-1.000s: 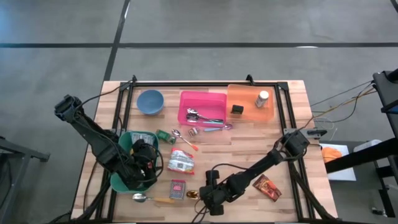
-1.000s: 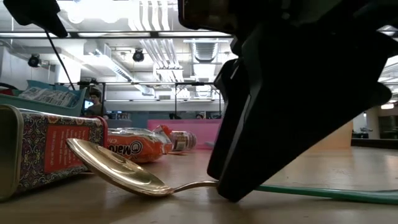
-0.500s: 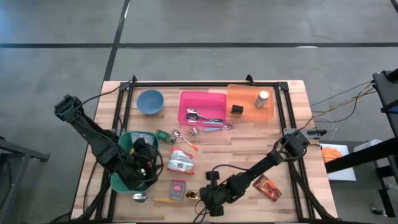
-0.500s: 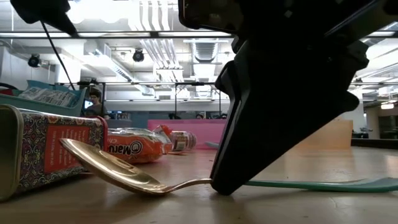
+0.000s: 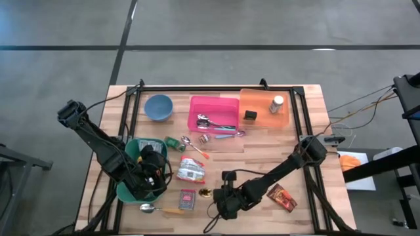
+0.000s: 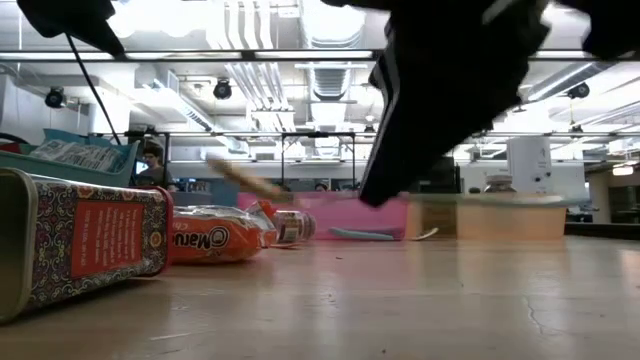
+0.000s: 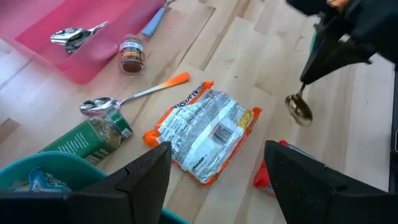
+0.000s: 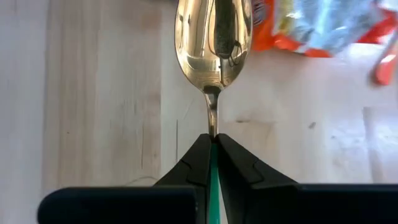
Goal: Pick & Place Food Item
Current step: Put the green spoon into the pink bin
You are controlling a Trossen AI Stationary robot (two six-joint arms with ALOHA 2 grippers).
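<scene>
Pinching the thin neck of a gold spoon (image 8: 213, 43), your right gripper (image 8: 213, 146) is clamped shut on it just where the green handle begins, and the bowl points straight out ahead of the fingertips. From above, that gripper (image 5: 220, 195) sits near the front edge of the counter (image 5: 262, 160), with the spoon's bowl (image 5: 205, 193) showing just past it. In the low view the spoon (image 6: 245, 178) hangs clear of the wood, tilted, with the dark gripper body (image 6: 450, 90) above it.

Just beyond the bowl lies an orange-edged snack packet (image 5: 191, 171), flat on the counter; a patterned red tin (image 5: 188, 199) lies beside your gripper, and another spoon (image 5: 157, 209) rests near the front edge past the tin. On the gripper's other side a red-brown packet (image 5: 283, 197) lies under the arm's line.

Your left gripper (image 7: 214, 174) hovers over a green bin (image 5: 134, 172), well apart from the right one, its fingers spread with nothing between them. Farther off, toward the back of the counter, you have a blue bowl (image 5: 158, 107), a pink tray (image 5: 214, 113) with cutlery in it, and an orange tray (image 5: 264, 109) holding a small shaker (image 5: 277, 103).
</scene>
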